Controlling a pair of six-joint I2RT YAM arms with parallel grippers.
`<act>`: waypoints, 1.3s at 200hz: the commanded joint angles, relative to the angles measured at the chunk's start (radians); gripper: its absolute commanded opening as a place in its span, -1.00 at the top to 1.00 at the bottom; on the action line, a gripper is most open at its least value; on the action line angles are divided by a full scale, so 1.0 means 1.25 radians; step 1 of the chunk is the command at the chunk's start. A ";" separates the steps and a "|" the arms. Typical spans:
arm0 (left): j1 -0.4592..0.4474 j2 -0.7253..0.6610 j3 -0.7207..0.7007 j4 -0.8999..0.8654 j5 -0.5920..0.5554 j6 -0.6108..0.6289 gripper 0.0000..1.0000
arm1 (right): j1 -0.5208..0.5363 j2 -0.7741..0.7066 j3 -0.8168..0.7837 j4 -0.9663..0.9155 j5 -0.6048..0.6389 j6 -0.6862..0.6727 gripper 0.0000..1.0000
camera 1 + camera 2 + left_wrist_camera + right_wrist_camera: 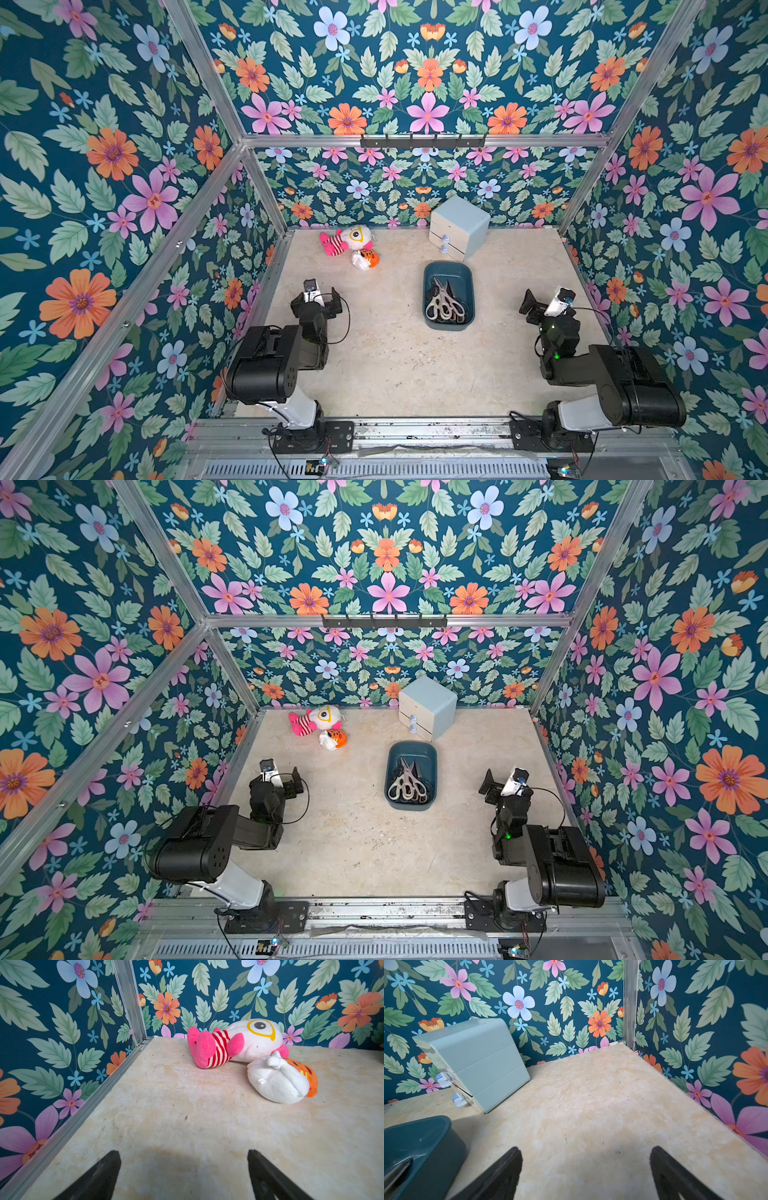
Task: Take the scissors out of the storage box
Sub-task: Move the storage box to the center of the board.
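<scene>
top views: scissors (444,305) heaped, metal-bladed

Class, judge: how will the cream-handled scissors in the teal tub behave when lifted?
Probably stiff: the cream-handled scissors have metal blades. They lie piled with other pairs in the storage box, so lifting may snag neighbours. Smooth blades might slip; handle loops look easier to grip.
</scene>
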 commanded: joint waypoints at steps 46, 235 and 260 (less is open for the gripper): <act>0.001 -0.002 0.002 0.019 0.000 0.003 -0.99 | 0.001 0.001 0.001 0.040 0.006 -0.007 -0.99; -0.143 -0.176 0.290 -0.615 -0.142 -0.172 -0.99 | 0.012 -0.241 0.204 -0.521 0.124 0.161 -0.99; -0.196 -0.141 0.432 -0.840 -0.095 -0.325 -0.99 | 0.012 -0.255 0.333 -0.745 -0.014 0.215 -0.99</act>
